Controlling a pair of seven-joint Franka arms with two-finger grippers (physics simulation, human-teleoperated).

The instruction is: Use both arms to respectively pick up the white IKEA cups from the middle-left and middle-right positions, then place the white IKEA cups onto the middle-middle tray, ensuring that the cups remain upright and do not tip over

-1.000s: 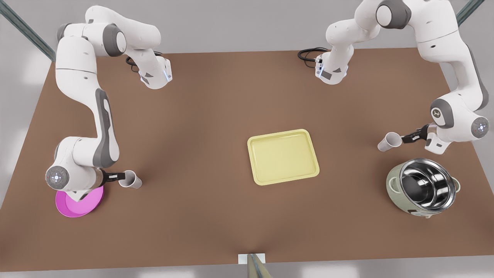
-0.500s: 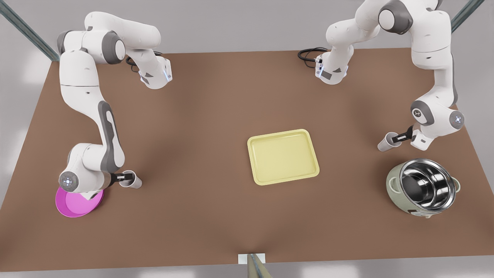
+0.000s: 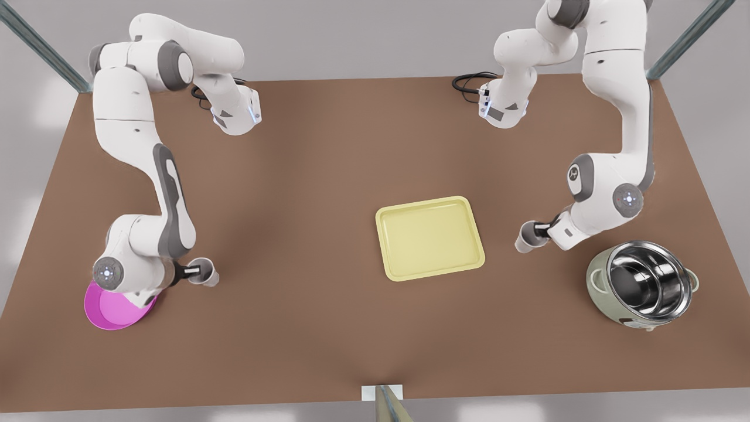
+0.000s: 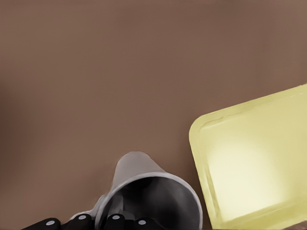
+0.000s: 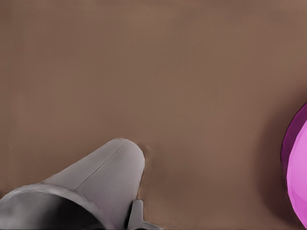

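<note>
On the front view's right, the left end effector [image 3: 537, 232] is closed on a white cup [image 3: 524, 240], with its black fingers clamped at the cup's rim. That cup sits just off the short side of the tray [image 3: 430, 237] that faces the front view's right, near it but not touching. I cannot tell whether its base is on the tabletop [image 3: 328, 164] or slightly above it. In the left wrist view the same white cup [image 4: 144, 191] points its narrow base away from the camera. Its greyish inside is open toward the lens, the left end effector [image 4: 103, 223] pinches the rim, and a rounded corner of the tray [image 4: 201, 139] lies close alongside. On the front view's left, the right end effector [image 3: 197, 271] holds the other white cup [image 3: 206, 275] in the same way, gripping at its mouth. This one is well apart from the tray, with bare brown tabletop between them. The magenta plate [image 3: 114, 308] lies just behind that arm's wrist, partly covered by it. In the right wrist view the other white cup [image 5: 96, 179] tapers away over the tabletop, a grey finger [image 5: 136, 215] presses against its wall, and the plate's edge [image 5: 295, 172] shows at the side. The tray itself is bare. A steel-lined pot [image 3: 641, 284] stands near the tabletop's corner on the front view's right, beyond the left arm's wrist.
</note>
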